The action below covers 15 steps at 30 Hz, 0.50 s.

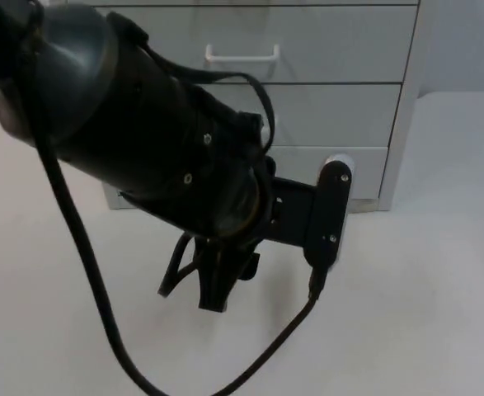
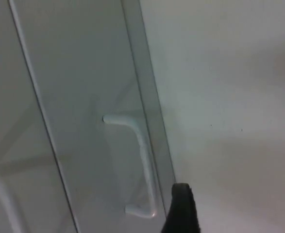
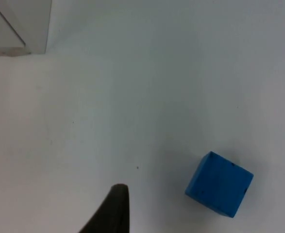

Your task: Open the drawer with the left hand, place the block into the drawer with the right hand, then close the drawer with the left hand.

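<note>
The drawer unit (image 1: 340, 74) is a light grey cabinet standing on the white table, with drawer fronts stacked one above another, all flush and shut. The upper drawer (image 1: 307, 41) carries a white bar handle (image 1: 242, 58) at its middle. In the left wrist view the lowest drawer (image 2: 89, 121) shows a matching white handle (image 2: 140, 165), its front closed. The block (image 3: 220, 184) is a blue cube resting on the table, tilted cornerwise, well apart from the cabinet's foot (image 3: 18, 29).
</note>
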### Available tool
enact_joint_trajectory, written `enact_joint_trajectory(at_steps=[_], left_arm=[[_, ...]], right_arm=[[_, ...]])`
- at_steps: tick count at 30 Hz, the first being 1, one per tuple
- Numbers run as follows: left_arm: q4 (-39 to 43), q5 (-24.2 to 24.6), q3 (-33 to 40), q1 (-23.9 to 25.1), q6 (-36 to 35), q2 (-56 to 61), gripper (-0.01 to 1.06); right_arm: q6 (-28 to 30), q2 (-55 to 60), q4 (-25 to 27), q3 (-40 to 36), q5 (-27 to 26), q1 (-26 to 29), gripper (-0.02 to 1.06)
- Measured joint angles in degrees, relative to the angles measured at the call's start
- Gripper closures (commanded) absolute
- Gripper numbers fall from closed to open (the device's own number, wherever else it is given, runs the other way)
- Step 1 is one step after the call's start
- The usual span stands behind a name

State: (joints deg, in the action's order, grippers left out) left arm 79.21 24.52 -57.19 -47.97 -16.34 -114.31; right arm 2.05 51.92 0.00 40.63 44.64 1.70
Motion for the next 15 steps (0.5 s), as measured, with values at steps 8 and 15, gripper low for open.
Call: enact_joint_trajectory(at_steps=[8, 15], left_arm=[[2.22, -1.06, -5.03, 3.12, -4.16, -5.01, 0.44], [7.07, -3.01, -5.88, 4.42, -5.02, -6.80, 0.47]], right_arm=[[0.00, 0.00, 0.41, 0.00, 0.00, 0.00, -0.01], [0.00, 0.00, 0.00, -0.22, -0.55, 0.00, -0.01]])
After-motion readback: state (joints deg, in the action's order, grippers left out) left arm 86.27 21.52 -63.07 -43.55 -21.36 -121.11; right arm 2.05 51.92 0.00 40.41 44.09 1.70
